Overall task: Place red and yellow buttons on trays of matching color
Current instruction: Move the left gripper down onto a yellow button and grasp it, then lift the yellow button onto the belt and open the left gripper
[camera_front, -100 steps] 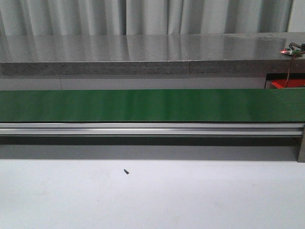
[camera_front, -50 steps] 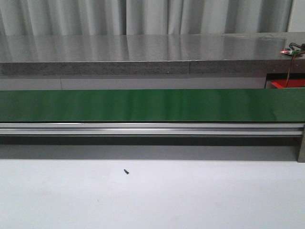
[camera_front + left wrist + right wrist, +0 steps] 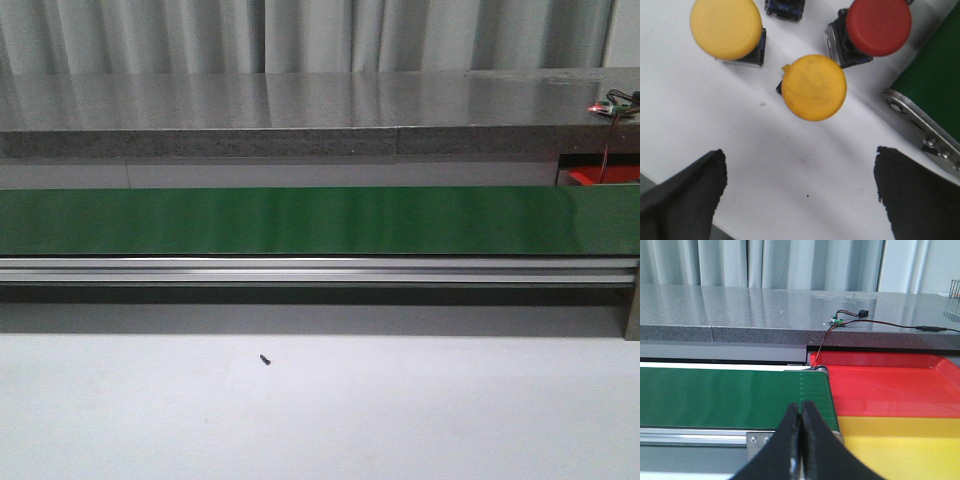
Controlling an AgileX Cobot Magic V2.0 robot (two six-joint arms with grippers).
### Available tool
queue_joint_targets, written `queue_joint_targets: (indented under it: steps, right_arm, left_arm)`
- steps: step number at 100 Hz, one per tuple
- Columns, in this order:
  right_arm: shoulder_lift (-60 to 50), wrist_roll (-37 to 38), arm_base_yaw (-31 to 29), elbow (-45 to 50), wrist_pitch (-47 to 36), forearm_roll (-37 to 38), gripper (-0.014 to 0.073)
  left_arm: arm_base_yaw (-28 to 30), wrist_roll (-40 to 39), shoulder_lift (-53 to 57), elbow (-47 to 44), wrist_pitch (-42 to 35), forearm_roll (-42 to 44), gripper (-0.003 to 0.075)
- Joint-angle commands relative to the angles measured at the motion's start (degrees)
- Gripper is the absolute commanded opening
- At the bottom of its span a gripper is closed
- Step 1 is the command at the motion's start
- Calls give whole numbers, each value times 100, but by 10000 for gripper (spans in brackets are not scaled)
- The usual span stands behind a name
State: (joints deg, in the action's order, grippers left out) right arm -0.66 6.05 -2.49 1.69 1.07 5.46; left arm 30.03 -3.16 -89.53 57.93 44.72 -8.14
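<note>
Buttons wait under my left claw (image 3: 800, 200), spread wide and holding nothing: a yellow button (image 3: 814, 87) dead ahead at 12 o'clock, another yellow one (image 3: 726, 27) at 11, a red button (image 3: 879, 26) at 1. My right claw (image 3: 801, 440), pinched closed and empty, faces the red tray (image 3: 890, 385) and yellow tray (image 3: 900, 440) beside the green belt (image 3: 730, 395), likely ready to receive.

No text, label, brand, number or sign is readable in any view; the buttons, trays, belt and worktop show only plain, unmarked surfaces.
</note>
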Motion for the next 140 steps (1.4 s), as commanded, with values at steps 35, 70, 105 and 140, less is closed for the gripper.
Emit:
queue_joint_targets:
  steps: [35,70,105,140]
  right_arm:
    - [-99,11,-17,-107,-432,25,-97]
    - [-99,11,-17,-107,-432,25,-97]
    - [-99,11,-17,-107,-432,25,-97]
    - [-99,11,-17,-107,-432,25,-97]
  left_arm:
    - [-2,-73,-361,188,-952,-268,566]
    - [-2,-73,-579,188,-1170,-281,514]
    - [-16,-46,-630,188,-1258,-380,221]
    - [-451,115,-158,188,-828,-366,222]
